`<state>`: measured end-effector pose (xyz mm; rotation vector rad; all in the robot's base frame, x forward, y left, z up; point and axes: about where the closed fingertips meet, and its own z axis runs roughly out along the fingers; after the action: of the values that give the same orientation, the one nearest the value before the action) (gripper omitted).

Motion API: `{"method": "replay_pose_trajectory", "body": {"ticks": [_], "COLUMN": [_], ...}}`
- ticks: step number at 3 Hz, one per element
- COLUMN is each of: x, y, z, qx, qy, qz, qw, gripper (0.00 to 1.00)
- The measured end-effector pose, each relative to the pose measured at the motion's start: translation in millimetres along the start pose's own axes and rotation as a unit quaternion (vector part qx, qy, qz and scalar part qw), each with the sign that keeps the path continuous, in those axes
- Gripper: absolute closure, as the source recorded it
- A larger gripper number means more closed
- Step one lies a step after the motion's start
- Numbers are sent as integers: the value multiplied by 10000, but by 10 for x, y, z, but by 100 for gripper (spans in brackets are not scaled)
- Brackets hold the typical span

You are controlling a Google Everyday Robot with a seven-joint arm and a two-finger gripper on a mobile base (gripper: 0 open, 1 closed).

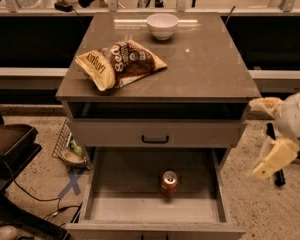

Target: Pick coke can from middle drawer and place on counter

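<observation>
The coke can (169, 183) stands upright on the grey floor of the open middle drawer (115, 209), right of centre and towards the front. The counter (210, 59) is the glossy top of the cabinet above it. My gripper (268, 133) hangs in the air to the right of the cabinet, level with the closed drawer front. Its two cream fingers (275, 159) are spread apart and hold nothing. It is well to the right of the can and above it.
A chip bag (119, 64) lies on the counter's left half and a white bowl (162, 25) stands at its back. The closed drawer front with a black handle (155, 139) sits above the open drawer. Cables and a wire rack (65, 144) lie on the floor at left.
</observation>
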<state>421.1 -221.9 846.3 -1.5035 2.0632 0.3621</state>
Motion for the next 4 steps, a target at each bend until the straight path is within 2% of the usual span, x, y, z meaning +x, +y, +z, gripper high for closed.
{"method": "replay_pose_trajectory", "body": {"ticks": [1, 2, 3, 4], "x": [309, 532, 620, 601], "y": [213, 409, 442, 439], "z": [466, 780, 791, 794], "qx": [-16, 89, 215, 205], "qy": [-1047, -1949, -2100, -2086], "qz": [282, 438, 188, 163], "qw": [9941, 9798, 9773, 9777], "gripper": [0, 0, 0, 0]}}
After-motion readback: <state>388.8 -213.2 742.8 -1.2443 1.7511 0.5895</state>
